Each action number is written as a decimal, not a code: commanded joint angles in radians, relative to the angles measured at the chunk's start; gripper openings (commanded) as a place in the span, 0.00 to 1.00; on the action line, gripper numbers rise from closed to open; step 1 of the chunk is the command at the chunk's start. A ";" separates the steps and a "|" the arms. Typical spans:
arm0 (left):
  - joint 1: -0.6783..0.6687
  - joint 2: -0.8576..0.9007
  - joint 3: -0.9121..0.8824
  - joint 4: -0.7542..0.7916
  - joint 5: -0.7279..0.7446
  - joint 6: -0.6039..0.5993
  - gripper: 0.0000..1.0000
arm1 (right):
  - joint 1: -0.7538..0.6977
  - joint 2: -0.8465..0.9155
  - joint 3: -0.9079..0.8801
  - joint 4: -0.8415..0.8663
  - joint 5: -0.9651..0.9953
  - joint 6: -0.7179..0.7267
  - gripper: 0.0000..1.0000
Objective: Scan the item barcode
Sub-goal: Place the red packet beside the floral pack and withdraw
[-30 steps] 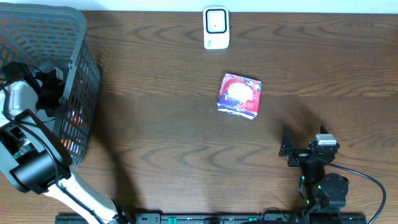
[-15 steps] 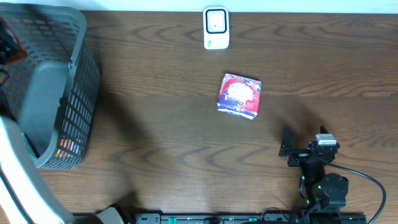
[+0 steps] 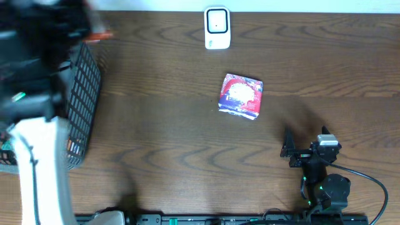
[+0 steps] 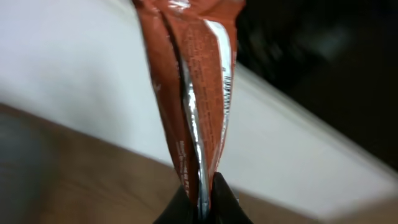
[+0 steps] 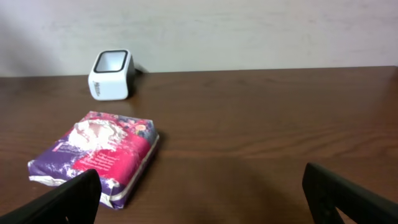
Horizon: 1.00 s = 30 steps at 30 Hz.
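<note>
My left gripper (image 4: 202, 205) is shut on the lower end of an orange-red foil packet (image 4: 196, 81), which stands up between its dark fingers. From overhead the left arm is a large blur at the top left, and the orange-red packet (image 3: 101, 35) pokes out past the basket's far corner. The white barcode scanner (image 3: 217, 28) stands at the table's far edge, with its scanner window (image 5: 112, 62) facing up. My right gripper (image 5: 205, 205) rests open near the front right, and nothing lies between its fingers.
A dark grey mesh basket (image 3: 84, 94) stands at the left edge, partly hidden by the left arm. A purple and pink packet (image 3: 240, 95) lies flat mid-table; the purple packet (image 5: 96, 155) is just ahead of my right gripper's left finger.
The left arm has risen out of the basket toward the camera and swung to its far side, bringing up the orange-red packet. The right arm has not moved.
</note>
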 commanded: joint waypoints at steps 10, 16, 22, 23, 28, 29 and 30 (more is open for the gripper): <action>-0.423 0.382 -0.011 -0.222 -0.101 0.071 0.07 | -0.018 -0.006 -0.002 -0.004 0.008 0.000 0.99; -0.501 0.545 -0.011 -0.296 -0.101 0.098 0.07 | -0.017 -0.006 -0.002 -0.004 0.008 0.000 0.99; -0.563 0.670 -0.011 -0.372 -0.104 0.098 0.07 | -0.018 -0.006 -0.002 -0.004 0.008 0.000 0.99; -0.570 0.683 -0.011 -0.371 -0.104 0.098 0.07 | -0.018 -0.006 -0.002 -0.004 0.008 0.000 0.99; -0.607 0.761 -0.011 -0.327 -0.103 0.051 0.07 | -0.018 -0.006 -0.002 -0.003 0.008 0.000 0.99; -0.613 0.767 -0.011 -0.323 -0.099 0.028 0.08 | -0.018 -0.006 -0.002 -0.004 0.008 0.000 0.99; -0.625 0.774 -0.011 -0.310 -0.085 0.005 0.07 | -0.017 -0.006 -0.002 -0.004 0.008 0.000 0.99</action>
